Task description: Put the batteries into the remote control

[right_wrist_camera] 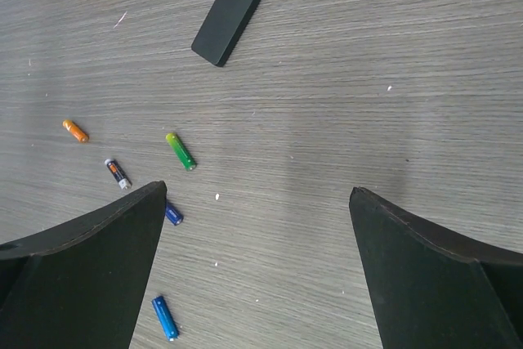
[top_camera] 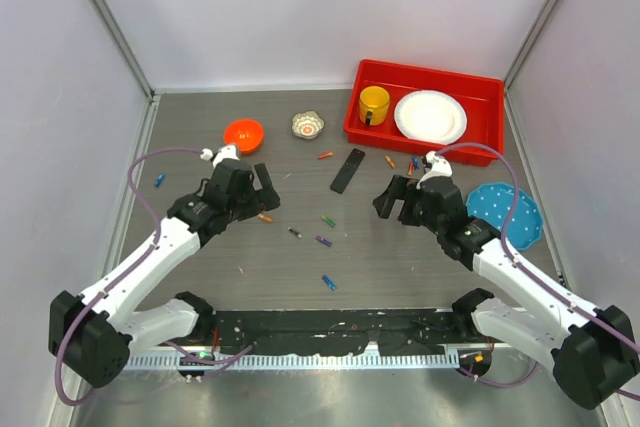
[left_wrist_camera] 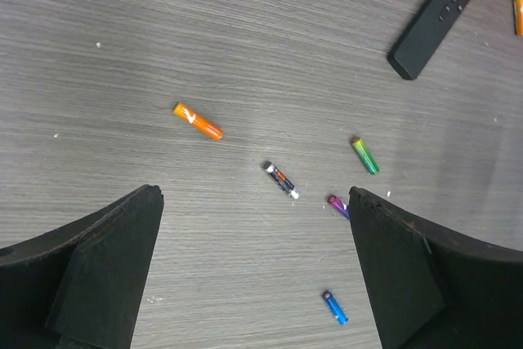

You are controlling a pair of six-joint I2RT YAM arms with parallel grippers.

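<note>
The left gripper [top_camera: 264, 187] has its fingers spread wide, holding and touching nothing above the table [top_camera: 240, 267]. The right gripper [top_camera: 393, 205] is equally wide apart and empty. Both arms reach from the near edge and angle inward toward the middle, wrists tilted down. The remote control [top_camera: 347, 170] lies flat, buttons up, between the grippers and slightly farther, near the red tray [top_camera: 352, 119]. The batteries [top_camera: 328, 220] lie scattered on the table between the grippers and nearer, with some by the tray.
</note>
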